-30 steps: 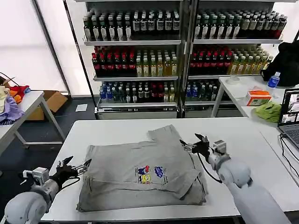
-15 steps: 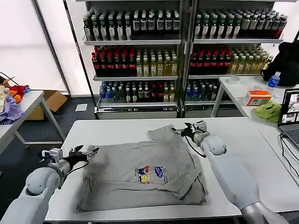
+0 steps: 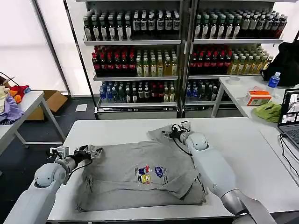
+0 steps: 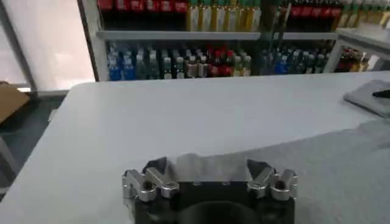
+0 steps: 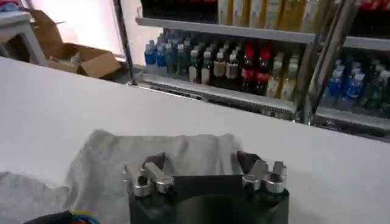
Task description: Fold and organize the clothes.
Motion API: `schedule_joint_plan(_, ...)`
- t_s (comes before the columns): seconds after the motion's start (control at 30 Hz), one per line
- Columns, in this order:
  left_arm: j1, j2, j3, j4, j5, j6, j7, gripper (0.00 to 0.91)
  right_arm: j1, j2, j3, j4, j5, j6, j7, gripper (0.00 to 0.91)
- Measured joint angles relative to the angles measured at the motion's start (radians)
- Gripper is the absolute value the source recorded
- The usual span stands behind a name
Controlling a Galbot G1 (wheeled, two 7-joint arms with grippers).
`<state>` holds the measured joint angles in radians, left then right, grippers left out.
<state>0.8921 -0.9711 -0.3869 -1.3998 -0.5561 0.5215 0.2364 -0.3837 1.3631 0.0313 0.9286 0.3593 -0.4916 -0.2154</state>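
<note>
Grey shirt (image 3: 145, 175) flat on white table (image 3: 243, 154), cartoon chest print (image 3: 150, 173) with no readable lettering. Left tool (image 3: 89, 151) fingers apart at shirt's left shoulder edge, moved farther back along it and lowered. Right tool (image 3: 171, 133) fingers apart over far sleeve, shifted back and leftward.

Grey shirt (image 3: 140, 175) with multicoloured chest print (image 3: 150, 173), white table (image 3: 261, 163)

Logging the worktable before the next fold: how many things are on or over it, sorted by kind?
Grey shirt: 1, bearing the chest print
Grippers: 2, the left gripper at the shirt's left edge, the right gripper over the far sleeve
Total: 3
</note>
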Motion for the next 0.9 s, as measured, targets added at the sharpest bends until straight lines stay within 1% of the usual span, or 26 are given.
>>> schedule_joint_plan(0.03, -0.002, 0.0, 0.001, 0.005, 0.001, -0.001, 0.0, 0.333, 0.0, 0.001, -0.001, 0.0, 0.001, -0.001, 0.001, 0.0)
schedule_joint_plan(0.07, -0.004, 0.0, 0.002, 0.011, 0.002, -0.002, 0.001, 0.252, -0.001, 0.002, -0.003, -0.001, 0.002, -0.003, 0.002, 0.0)
schedule_joint_plan(0.13, -0.008, 0.001, 0.003, 0.02, 0.003, -0.002, 0.003, 0.212, -0.002, 0.003, -0.007, -0.001, 0.005, -0.007, 0.003, 0.0)
schedule_joint_plan(0.17, -0.009, 0.002, 0.004, 0.024, 0.004, -0.003, 0.004, 0.161, -0.003, 0.003, -0.007, 0.0, 0.006, -0.009, 0.004, 0.0)
schedule_joint_plan(0.23, -0.01, 0.003, 0.005, 0.031, 0.006, -0.003, 0.005, 0.121, -0.006, 0.002, -0.008, 0.002, 0.01, -0.013, 0.004, 0.0)
schedule_joint_plan(0.37, -0.005, 0.008, 0.005, 0.031, 0.006, -0.002, 0.01, 0.071, -0.013, -0.005, -0.009, 0.01, 0.018, -0.018, 0.006, 0.0)
schedule_joint_plan(0.4, -0.001, 0.01, 0.005, 0.028, 0.006, 0.0, 0.012, 0.04, -0.015, -0.007, -0.008, 0.013, 0.02, -0.019, 0.007, 0.0)
schedule_joint_plan(0.5, 0.01, 0.012, 0.003, 0.019, 0.008, 0.002, 0.016, 0.01, -0.023, -0.012, -0.006, 0.022, 0.027, -0.019, 0.012, 0.0)
schedule_joint_plan(0.73, 0.026, 0.003, -0.003, 0.0, 0.008, -0.001, 0.014, 0.01, -0.045, -0.026, 0.013, 0.058, 0.066, -0.026, 0.031, 0.0)
schedule_joint_plan(0.9, 0.027, 0.0, -0.012, -0.016, -0.006, -0.013, -0.002, 0.01, -0.071, -0.04, 0.039, 0.129, 0.12, -0.045, 0.057, 0.0)
